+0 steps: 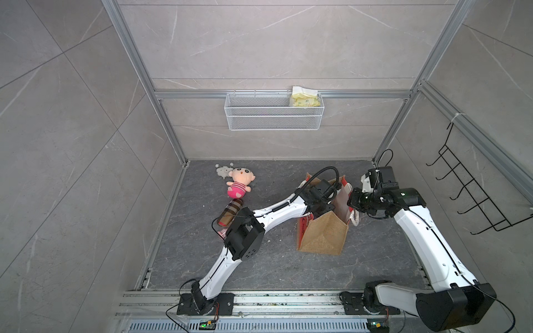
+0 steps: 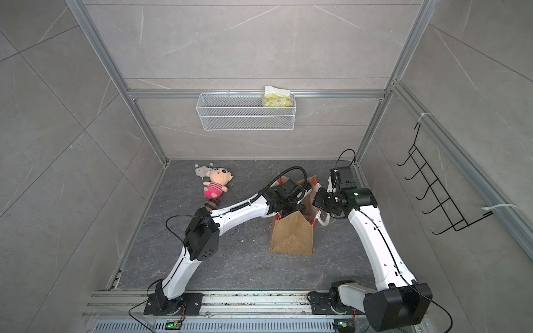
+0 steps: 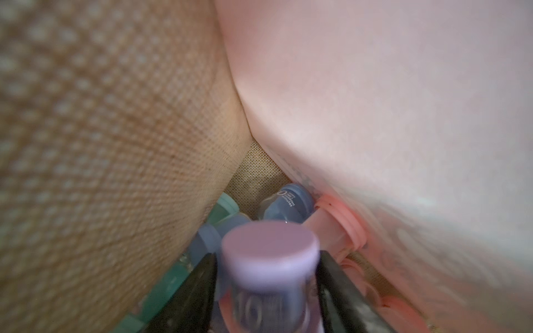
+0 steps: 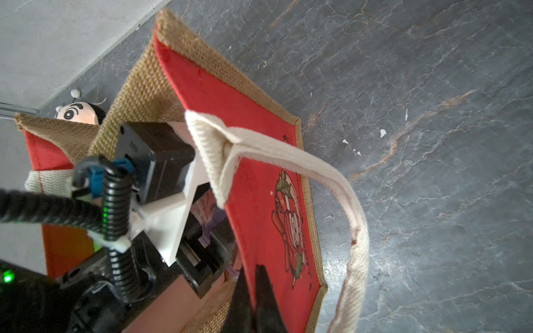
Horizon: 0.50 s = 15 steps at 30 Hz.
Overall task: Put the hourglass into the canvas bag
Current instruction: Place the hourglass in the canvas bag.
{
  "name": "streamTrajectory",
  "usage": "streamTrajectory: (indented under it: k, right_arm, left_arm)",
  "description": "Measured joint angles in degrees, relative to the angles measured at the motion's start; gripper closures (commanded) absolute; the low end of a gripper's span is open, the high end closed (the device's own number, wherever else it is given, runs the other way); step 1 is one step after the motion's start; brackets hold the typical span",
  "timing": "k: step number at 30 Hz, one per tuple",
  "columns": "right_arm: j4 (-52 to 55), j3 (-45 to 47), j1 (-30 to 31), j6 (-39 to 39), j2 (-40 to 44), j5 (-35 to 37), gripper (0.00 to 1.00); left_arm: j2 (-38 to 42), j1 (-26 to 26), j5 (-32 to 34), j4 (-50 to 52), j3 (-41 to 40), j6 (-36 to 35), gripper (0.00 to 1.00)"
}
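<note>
Top view: left arm (image 1: 277, 212) inside bag (image 1: 323, 236)

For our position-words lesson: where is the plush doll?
In both top views, the plush doll lies near the floor's far-left corner, beside the plaid cylinder.

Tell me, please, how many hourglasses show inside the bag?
4: purple hourglass at the left tool, blue hourglass beyond it, green hourglass by the canvas bag's burlap side, pink hourglass by its pinkish side; more may be hidden.

Left arm (image 1: 277, 212) dips into the open canvas bag (image 1: 323, 233); right arm (image 1: 418, 230) reaches its three o'clock rim; plush doll (image 1: 239, 184) lies at ten o'clock.
</note>
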<state>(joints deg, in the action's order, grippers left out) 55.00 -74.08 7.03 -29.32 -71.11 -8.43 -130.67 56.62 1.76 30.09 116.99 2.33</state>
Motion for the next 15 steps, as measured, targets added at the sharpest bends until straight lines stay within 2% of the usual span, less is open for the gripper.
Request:
streamTrajectory:
  k: [2, 7, 10, 15]
  right_arm:
    - [0.0, 0.0, 0.0, 0.0, 0.0, 0.0, 1.0]
    - [0.0, 0.0, 0.0, 0.4, 0.0, -0.5, 0.99]
    - [0.4, -0.1, 0.0, 1.0, 0.0, -0.7, 0.88]
    - [0.9, -1.8, 0.0, 2.8, 0.7, -1.7, 0.61]
  left_arm:
    - [0.0, 0.0, 0.0, 0.0, 0.4, 0.2, 0.14]
    - [1.1, 0.0, -1.6, 0.2, 0.5, 0.8, 0.03]
    - [4.5, 0.0, -3.8, -0.7, -1.5, 1.2, 0.02]
    - [16.7, 0.0, -5.9, -4.2, -8.3, 2.5, 0.01]
